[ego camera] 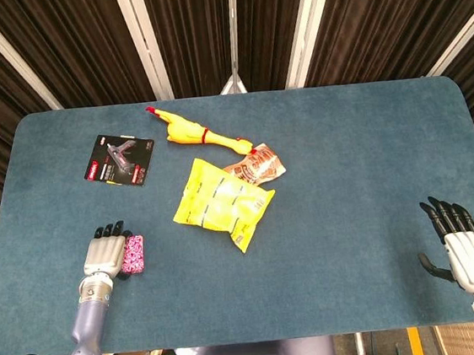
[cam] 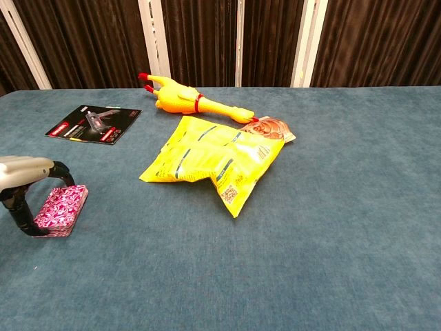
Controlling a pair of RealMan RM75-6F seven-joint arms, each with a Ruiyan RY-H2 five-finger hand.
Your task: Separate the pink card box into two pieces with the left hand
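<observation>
Head view: we look steeply down from above the near edge, taking in the whole blue table (ego camera: 350, 199) and the dark curtain (ego camera: 188, 38) behind it. Chest view: we sit low and close, facing straight across the table toward that curtain, seeing only the middle and left part. Both views share the yellow bag (ego camera: 221, 203) (cam: 213, 158) and rubber chicken (ego camera: 198, 134) (cam: 193, 103).
</observation>
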